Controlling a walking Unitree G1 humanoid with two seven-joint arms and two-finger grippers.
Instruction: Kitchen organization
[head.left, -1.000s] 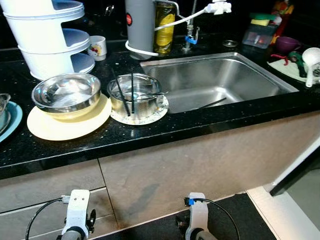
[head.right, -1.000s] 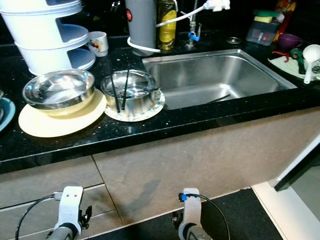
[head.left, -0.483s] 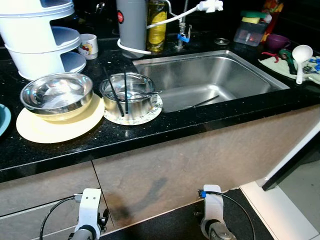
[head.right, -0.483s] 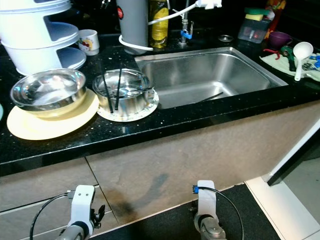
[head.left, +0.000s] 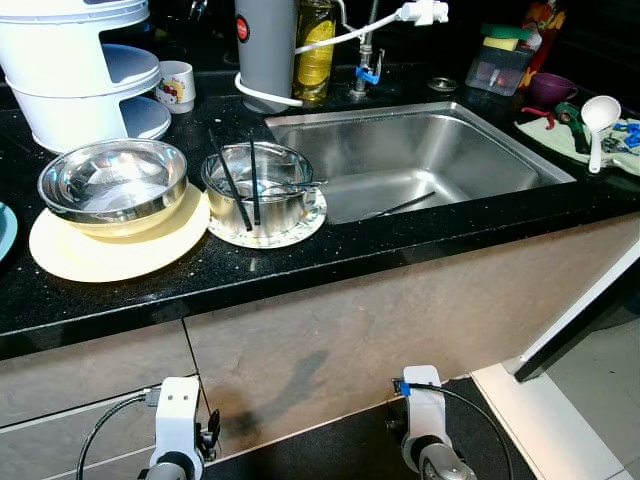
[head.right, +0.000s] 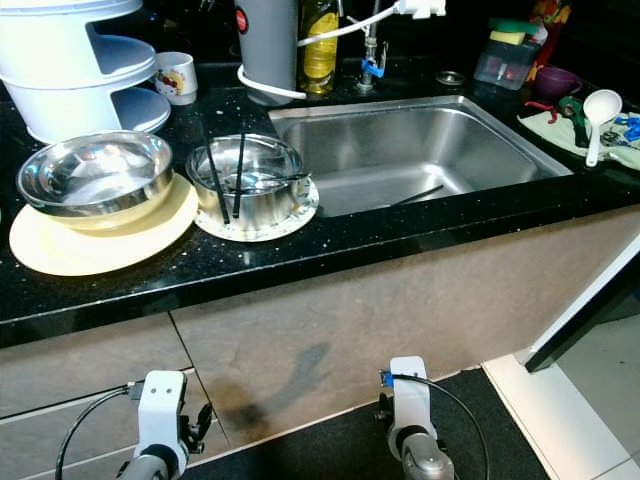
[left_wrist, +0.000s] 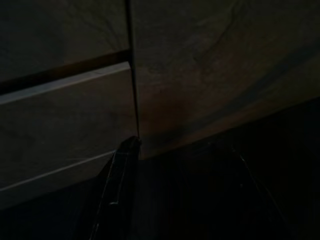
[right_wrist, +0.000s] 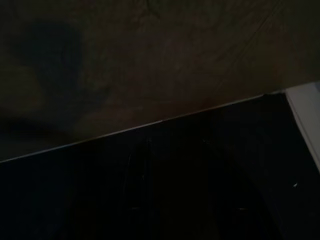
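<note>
Both arms hanging idle below bench, jaws: can't tell. Chopsticks leaning loose in pot beside sink, tipping out if bumped.

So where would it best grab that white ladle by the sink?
Probably the handle of the white ladle, from above: it lies flat on the cloth, slim handle toward the counter's front edge, the round bowl too wide to pinch.

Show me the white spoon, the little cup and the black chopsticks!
white spoon (head.left: 599, 109), left eye view, on its round bowl.
little cup (head.left: 177, 84), left eye view, on its side wall.
black chopsticks (head.left: 253, 182), left eye view, mid-shaft of one stick.
</note>
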